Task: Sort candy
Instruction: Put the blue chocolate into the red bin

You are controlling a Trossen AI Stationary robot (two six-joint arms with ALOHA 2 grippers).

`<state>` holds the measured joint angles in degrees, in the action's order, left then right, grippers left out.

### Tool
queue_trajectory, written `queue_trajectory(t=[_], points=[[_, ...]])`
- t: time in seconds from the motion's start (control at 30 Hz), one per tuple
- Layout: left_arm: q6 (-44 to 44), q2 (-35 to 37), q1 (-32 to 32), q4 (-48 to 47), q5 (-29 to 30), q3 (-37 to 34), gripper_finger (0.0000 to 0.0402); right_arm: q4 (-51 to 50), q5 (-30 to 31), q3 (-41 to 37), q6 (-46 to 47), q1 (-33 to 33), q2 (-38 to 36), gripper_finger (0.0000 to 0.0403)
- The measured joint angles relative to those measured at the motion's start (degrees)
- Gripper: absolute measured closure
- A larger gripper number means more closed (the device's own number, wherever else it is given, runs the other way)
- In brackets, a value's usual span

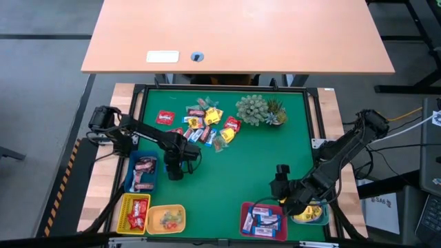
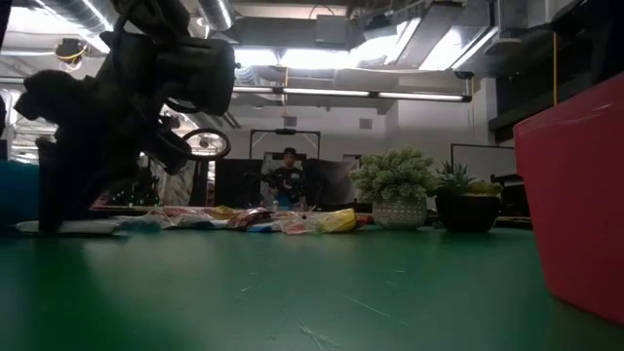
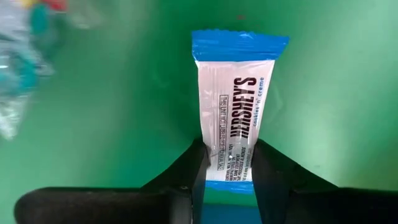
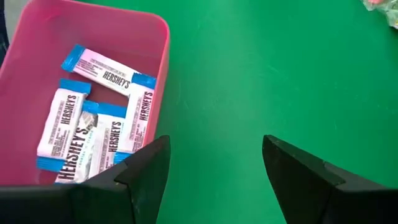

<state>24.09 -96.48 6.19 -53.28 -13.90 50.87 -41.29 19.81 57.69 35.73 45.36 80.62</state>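
A blue-and-white wrapped candy (image 3: 235, 93) is held just above the green mat (image 1: 255, 158), and my left gripper (image 3: 229, 149) is shut on one of its ends. In the high view this gripper (image 1: 176, 167) stands near the blue tray (image 1: 131, 180), below the loose candy pile (image 1: 207, 127). My right gripper (image 4: 214, 155) hangs open over bare mat at the edge of the pink tray (image 4: 165, 37), which holds several blue-and-white candies (image 4: 102, 124). From above, the right gripper (image 1: 281, 180) shows at the near right. My left gripper pinches the candy's two long sides close to one blue end (image 3: 229, 165), between its two fingers (image 3: 193, 168). The fingers come steeply from above. The candy stretches away from them, clear of the mat, printed side up (image 2: 68, 227).
A spiky green plant (image 1: 258, 110) stands at the mat's far side, right of the pile. Along the near edge are a yellow tray (image 1: 122, 213) with red candies, an orange tray (image 1: 165, 219) and a further small tray (image 1: 313, 215). The mat's middle is bare.
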Motion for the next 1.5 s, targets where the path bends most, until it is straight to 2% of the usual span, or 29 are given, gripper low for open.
queue_trajectory(t=[0.3, 0.5, 0.67, 0.77, 0.93, 1.17, 1.5], points=[[0.07, -0.05, 2.93, 1.85, -1.08, 6.59, 0.0312, 1.54, 0.12, 0.00, -1.73, 0.00, 0.00, 0.0150], [3.24, -0.05, 5.05, 7.96, -0.54, 12.55, 0.0311, 1.59, 0.68, 0.00, -1.75, -0.02, 0.00, 0.0150], [7.50, -0.04, 7.39, 22.12, -0.18, 14.98, 0.0311, 1.46, 0.68, 0.00, -1.75, -0.02, 0.00, 0.0150], [8.87, -0.01, 9.33, 34.04, 2.66, 15.04, 0.0311, 1.37, 0.68, 0.00, -1.75, -0.02, 0.00, 0.0150], [8.84, -0.01, 13.44, 49.63, 12.42, 15.04, 0.0311, 1.35, 0.62, 0.00, -1.69, -0.02, 0.00, 0.0150], [7.87, -0.62, 19.30, 63.83, 26.89, 15.04, 0.0311, 1.35, 0.64, 0.00, -1.70, -0.02, 0.00, 0.0150], [2.10, -12.40, 23.24, 89.20, 28.54, 15.08, 0.0311, 1.33, 0.60, 0.00, -1.55, -0.02, 0.00, 0.0150]])
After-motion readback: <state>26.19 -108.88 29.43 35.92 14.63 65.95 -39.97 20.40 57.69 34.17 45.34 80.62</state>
